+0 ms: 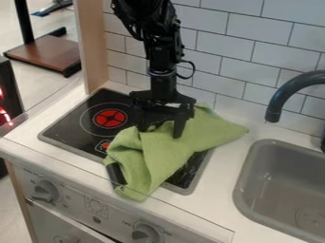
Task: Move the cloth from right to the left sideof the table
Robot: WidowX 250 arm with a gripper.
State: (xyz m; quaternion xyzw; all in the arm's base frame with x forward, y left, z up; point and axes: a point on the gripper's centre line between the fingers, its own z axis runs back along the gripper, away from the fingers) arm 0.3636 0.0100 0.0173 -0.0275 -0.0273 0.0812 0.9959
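Note:
The green cloth [155,156] lies rumpled over the right part of the black stovetop, one corner stretching right onto the white counter and its lower end hanging near the front edge. Above its upper left part is the black gripper [161,132], pointing down with its fingers spread apart. The fingertips are at the cloth's surface, and part of the cloth shows between them. Whether they touch it, I cannot tell.
A black handle-like piece [116,174] sticks out by the cloth's lower left side. The stovetop [79,121] has a red burner at left. On the right are a grey sink [249,182] and a dark faucet [277,102]. A tiled wall stands behind.

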